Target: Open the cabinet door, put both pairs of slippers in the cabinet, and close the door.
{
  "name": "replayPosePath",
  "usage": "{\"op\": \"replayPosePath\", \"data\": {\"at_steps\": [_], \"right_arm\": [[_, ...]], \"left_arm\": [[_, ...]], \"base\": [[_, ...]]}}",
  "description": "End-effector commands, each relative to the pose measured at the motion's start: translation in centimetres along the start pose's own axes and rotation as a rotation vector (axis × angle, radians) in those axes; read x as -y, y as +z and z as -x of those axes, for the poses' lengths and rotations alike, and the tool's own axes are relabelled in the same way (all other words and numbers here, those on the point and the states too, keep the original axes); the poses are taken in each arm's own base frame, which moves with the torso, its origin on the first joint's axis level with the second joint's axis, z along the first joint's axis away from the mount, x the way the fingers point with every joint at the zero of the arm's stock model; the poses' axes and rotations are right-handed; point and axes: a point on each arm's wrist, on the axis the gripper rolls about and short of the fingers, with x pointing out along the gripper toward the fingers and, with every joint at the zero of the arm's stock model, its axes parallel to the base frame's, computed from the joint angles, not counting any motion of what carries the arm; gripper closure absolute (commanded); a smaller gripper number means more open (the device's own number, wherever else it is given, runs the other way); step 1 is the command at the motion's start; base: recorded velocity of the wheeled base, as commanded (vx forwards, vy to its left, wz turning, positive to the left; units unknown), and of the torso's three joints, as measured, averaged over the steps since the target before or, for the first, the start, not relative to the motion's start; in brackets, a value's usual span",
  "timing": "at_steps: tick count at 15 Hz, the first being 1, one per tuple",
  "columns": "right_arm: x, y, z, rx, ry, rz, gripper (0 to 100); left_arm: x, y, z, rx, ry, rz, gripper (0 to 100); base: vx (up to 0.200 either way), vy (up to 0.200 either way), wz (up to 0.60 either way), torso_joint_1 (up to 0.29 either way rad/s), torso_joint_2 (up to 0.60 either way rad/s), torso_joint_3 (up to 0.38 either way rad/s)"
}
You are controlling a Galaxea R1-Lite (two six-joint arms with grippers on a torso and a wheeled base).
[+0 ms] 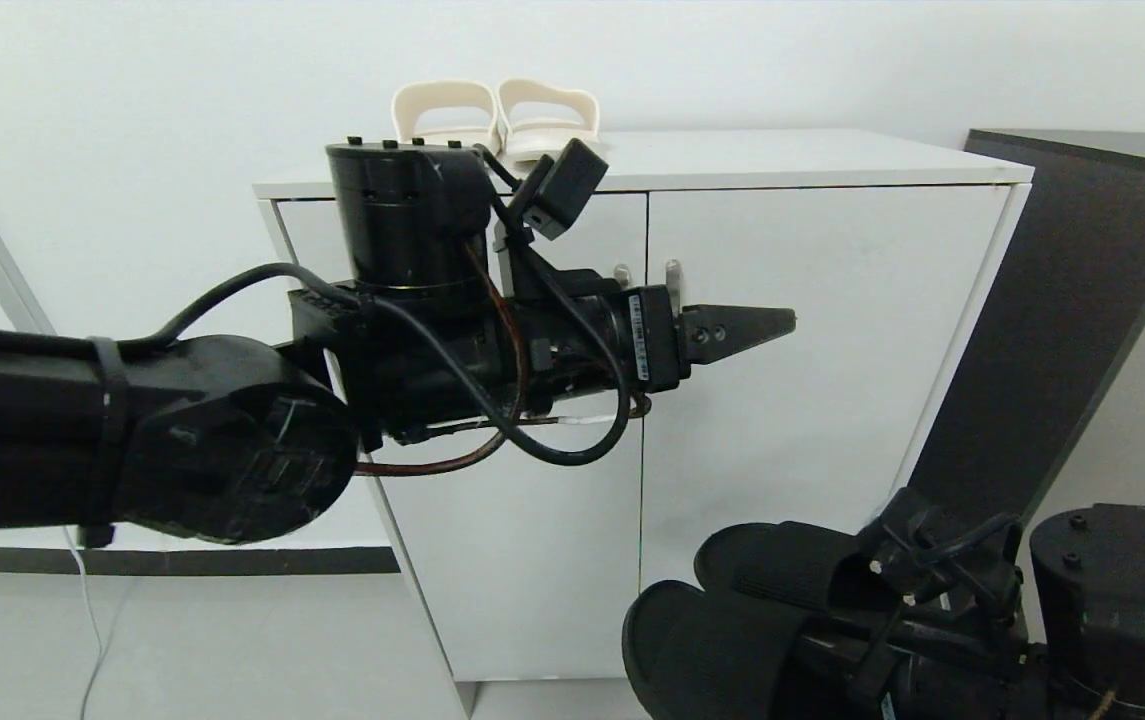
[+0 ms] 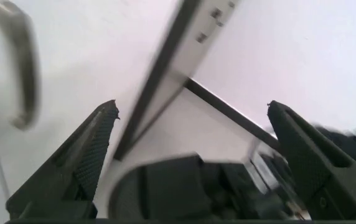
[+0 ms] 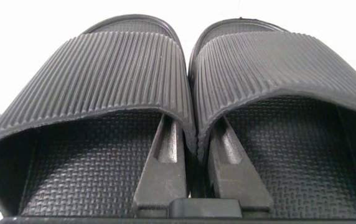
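Observation:
A white cabinet (image 1: 812, 400) stands ahead with both doors shut, its two metal handles (image 1: 672, 275) near the middle seam. A cream pair of slippers (image 1: 497, 112) rests on its top. My left gripper (image 1: 762, 322) hangs in front of the right door at handle height, open and holding nothing (image 2: 193, 130); one handle (image 2: 19, 74) lies off to its side. Low at the right, the black pair of slippers (image 1: 732, 610) is held side by side. My right gripper (image 3: 195, 124) is shut on their adjoining inner walls, one finger inside each slipper (image 3: 122, 81).
A dark grey panel (image 1: 1062, 330) leans along the cabinet's right side. A white wall is behind, with a dark baseboard strip (image 1: 232, 560) at the left. A thin white cable (image 1: 92, 640) hangs near the floor at the left.

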Motion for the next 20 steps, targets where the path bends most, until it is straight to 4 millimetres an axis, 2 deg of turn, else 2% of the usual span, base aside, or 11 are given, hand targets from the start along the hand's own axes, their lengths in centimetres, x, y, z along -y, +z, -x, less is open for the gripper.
{"op": "replayPosePath", "data": {"at_steps": [1, 11, 20], "right_arm": [[0.0, 0.0, -0.1, -0.002, 0.0, 0.001, 100], [0.0, -0.1, 0.0, -0.002, -0.008, 0.001, 100], [0.1, -0.2, 0.1, -0.007, -0.006, 0.002, 100]], "left_arm": [[-0.7, -0.3, -1.1, -0.005, 0.013, 0.004, 0], [-3.5, 0.2, -0.5, 0.036, 0.154, 0.011, 0], [-5.1, -0.2, -2.4, 0.042, 0.2, 0.01, 0]], "base": [[0.0, 0.0, 0.0, 0.0, 0.0, 0.0], [0.0, 0.0, 0.0, 0.0, 0.0, 0.0], [0.0, 0.0, 0.0, 0.0, 0.0, 0.0]]}}
